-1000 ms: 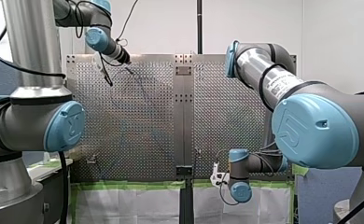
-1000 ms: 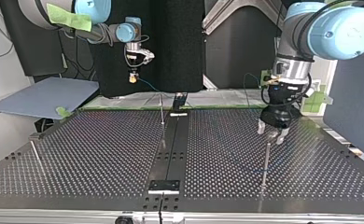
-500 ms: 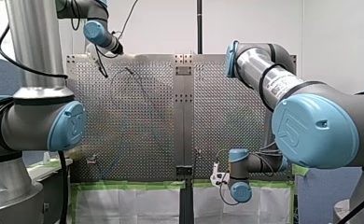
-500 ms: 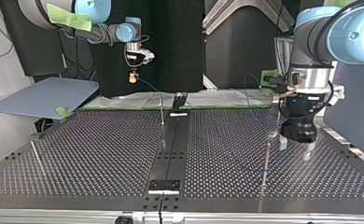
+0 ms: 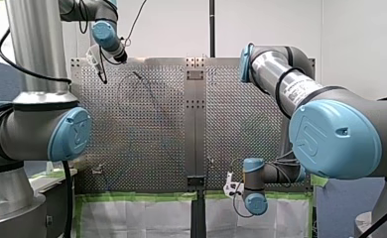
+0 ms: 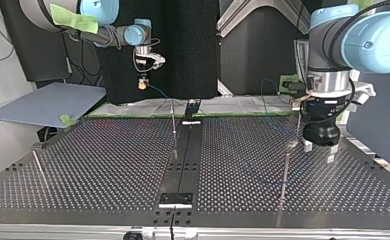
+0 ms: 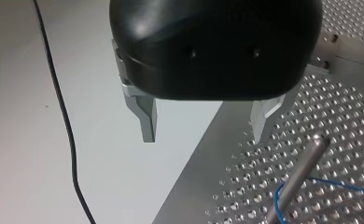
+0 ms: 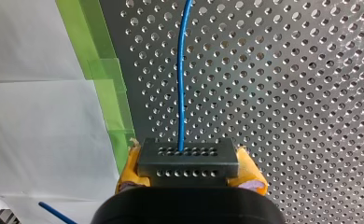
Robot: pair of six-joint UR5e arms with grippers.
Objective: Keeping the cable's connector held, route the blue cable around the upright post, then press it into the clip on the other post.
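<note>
The right gripper [image 8: 188, 164] pinches the plug [image 8: 188, 160] of the blue cable [image 8: 180, 70]. Its yellow pads [image 8: 129, 169] press on both sides of the dark plug. The cable comes out of the middle of the plug and runs straight ahead over the table [image 8: 287, 93], which is full of little holes. A strip of green tape [image 8: 103, 70] runs along the table's edge beside it.

In the top view, the right gripper [image 6: 143, 84] hangs high in the air, past the far edge of the table [image 6: 108, 165], at the view's left. The cable [image 6: 159, 92] drops from it toward the table.

The left gripper [image 7: 206, 135] is spread wide, and nothing is between its fingers [image 7: 147, 122]. It hangs over the table's edge. One finger is over the table and the other is past the edge. The post [image 7: 301, 170] stands near the finger that is over the table. The cable [image 7: 277, 200] curves at the post and shows on both sides of it.

In the top view, the left gripper [image 6: 319, 152] points down, low over the table, at the view's right. The post [image 6: 284, 172] stands upright just beside it, toward the middle, and the two do not touch. A second post [image 6: 173, 117] stands near the middle, farther back. The clip is too small to make out.
</note>
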